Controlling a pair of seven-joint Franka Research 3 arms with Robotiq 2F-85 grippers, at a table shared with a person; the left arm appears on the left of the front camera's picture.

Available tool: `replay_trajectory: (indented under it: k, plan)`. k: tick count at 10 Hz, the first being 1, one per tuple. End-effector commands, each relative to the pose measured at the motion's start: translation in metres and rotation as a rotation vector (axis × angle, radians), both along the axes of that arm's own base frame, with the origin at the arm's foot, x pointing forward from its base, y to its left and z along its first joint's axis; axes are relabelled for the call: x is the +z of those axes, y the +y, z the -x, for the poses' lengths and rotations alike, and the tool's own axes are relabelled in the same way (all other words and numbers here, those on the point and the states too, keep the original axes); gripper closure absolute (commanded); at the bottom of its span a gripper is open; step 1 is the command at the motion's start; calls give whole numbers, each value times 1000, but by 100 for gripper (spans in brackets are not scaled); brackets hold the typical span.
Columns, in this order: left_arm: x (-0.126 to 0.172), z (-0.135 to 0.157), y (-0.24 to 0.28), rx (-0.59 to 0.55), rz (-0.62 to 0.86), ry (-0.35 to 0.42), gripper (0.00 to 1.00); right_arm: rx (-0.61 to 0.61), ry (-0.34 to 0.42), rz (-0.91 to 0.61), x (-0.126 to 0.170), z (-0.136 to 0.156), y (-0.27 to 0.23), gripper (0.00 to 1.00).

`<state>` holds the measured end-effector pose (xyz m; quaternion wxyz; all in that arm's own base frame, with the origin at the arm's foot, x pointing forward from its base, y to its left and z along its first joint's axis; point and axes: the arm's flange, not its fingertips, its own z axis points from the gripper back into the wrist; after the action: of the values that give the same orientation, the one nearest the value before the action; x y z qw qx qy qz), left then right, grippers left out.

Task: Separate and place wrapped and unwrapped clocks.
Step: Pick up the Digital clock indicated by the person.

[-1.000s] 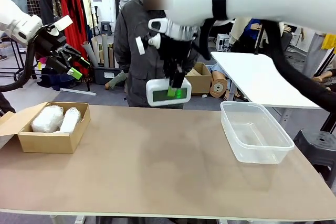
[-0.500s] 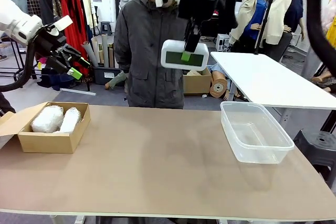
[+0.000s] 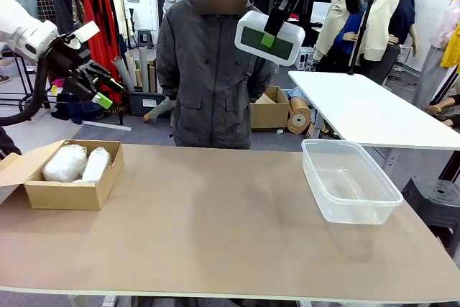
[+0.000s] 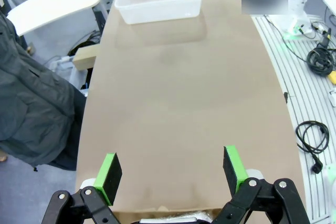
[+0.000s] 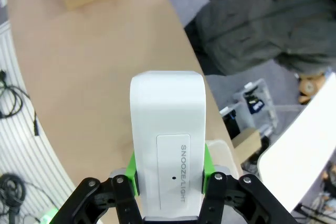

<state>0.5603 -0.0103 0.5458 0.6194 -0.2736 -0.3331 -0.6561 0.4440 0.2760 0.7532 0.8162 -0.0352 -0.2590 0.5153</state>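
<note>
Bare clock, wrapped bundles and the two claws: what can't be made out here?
- Bare clock: front view, its screen is too small to show any digits; right wrist view gives its top edge, hiding the screen.
- Right claw: front view, cut off by the top edge.
- Wrapped bundles: crinkly plastic hides what is inside.
- Cardboard box: left wrist view, cut off by the bottom edge behind the open left claw.

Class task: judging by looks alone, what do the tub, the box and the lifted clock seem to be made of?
Tub: clear, glossy plastic; the table shows through it.
Box: matte brown cardboard, with a folded flap.
Clock: smooth white casing, probably plastic, with a dark screen.
</note>
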Motion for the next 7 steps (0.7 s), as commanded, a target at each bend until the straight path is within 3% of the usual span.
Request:
replay_trajectory:
  k: [1,3,7]
  plan:
    - [2,1,0,4,11,-4,0,-107,-39,-6,-13,9,-10,100]
    - [2,1,0,4,11,-4,0,-22,-35,23,-15,10,-11,100]
    - [2,1,0,4,11,-4,0,-66,-12,-6,-5,2,-9,100]
